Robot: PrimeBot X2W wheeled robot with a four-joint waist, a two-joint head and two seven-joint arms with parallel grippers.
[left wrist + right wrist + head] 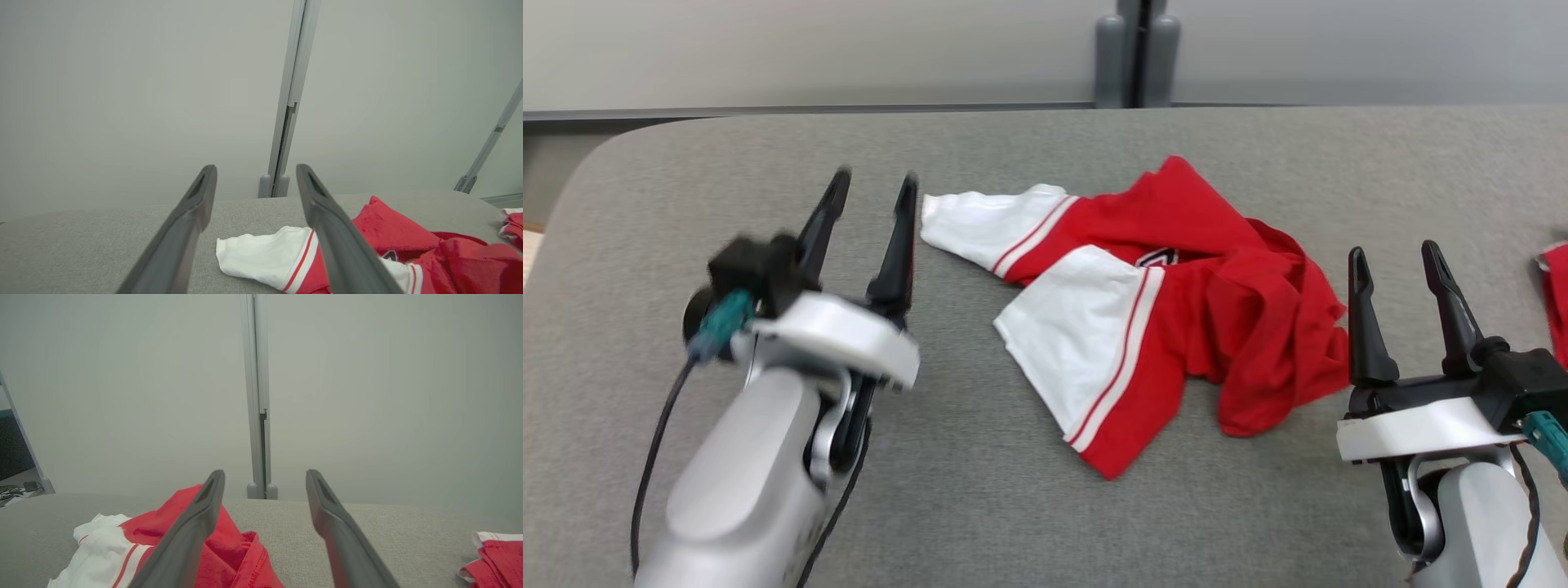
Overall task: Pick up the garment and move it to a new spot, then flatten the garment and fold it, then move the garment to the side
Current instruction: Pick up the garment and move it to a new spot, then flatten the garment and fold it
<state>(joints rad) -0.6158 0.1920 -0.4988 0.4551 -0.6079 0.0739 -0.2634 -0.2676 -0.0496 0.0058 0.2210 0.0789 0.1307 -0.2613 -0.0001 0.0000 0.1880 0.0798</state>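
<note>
Wide grey cloth-covered table (1013, 531) across the whole head view, rounded at its far left corner. Behind it, pale wall panels (768, 49) joined by a grey upright post (1137, 53). Near the table's middle, lying crumpled: the garment (1176, 310), a red shirt with white sleeves edged in red stripes. One sleeve stretched out toward the left, the other lying across the front, red body bunched up on the right. On either side of it, the two arms. Left gripper (875, 178) just beside the outstretched sleeve's cuff, slightly blurred, fingers spread apart and empty. Right gripper (1393, 249) close against the bunched red hem, likewise splayed and holding no cloth; contact with the hem not clear. Bare grey surface between the left fingers and the cuff. At the far right edge, well apart from the shirt, a second red-and-white cloth (1558, 294), mostly cut off.
</note>
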